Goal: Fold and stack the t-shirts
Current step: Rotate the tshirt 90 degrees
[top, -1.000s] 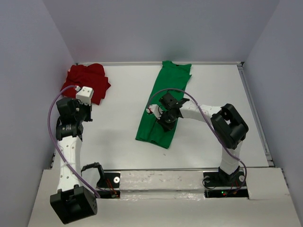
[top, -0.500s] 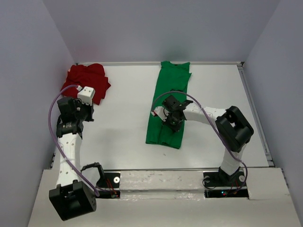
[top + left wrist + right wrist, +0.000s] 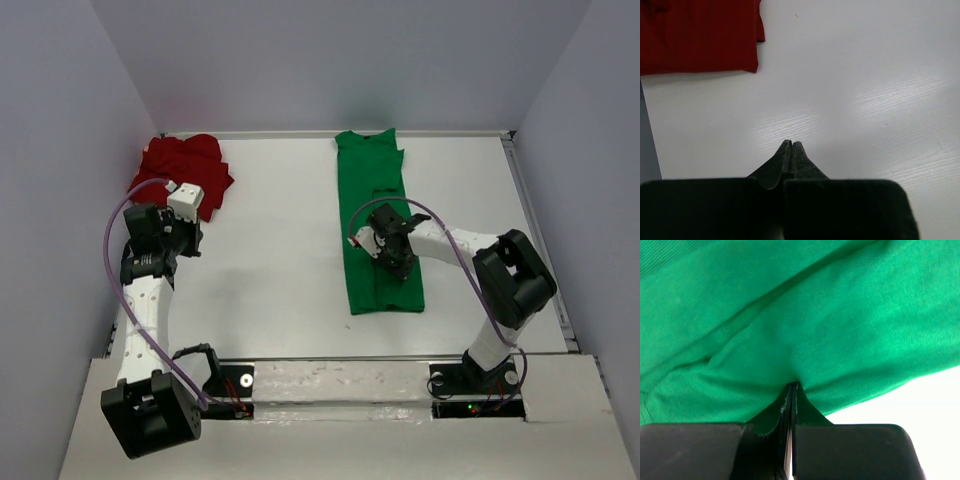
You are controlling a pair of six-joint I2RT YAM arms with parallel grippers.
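I find the light bright and even from overhead, shadows faint. In the left wrist view the counter [image 3: 875, 100] carries pale sheen patches (mild glare); the top view is sharp.

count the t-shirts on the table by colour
green t-shirt: 1
red t-shirt: 1
total: 2
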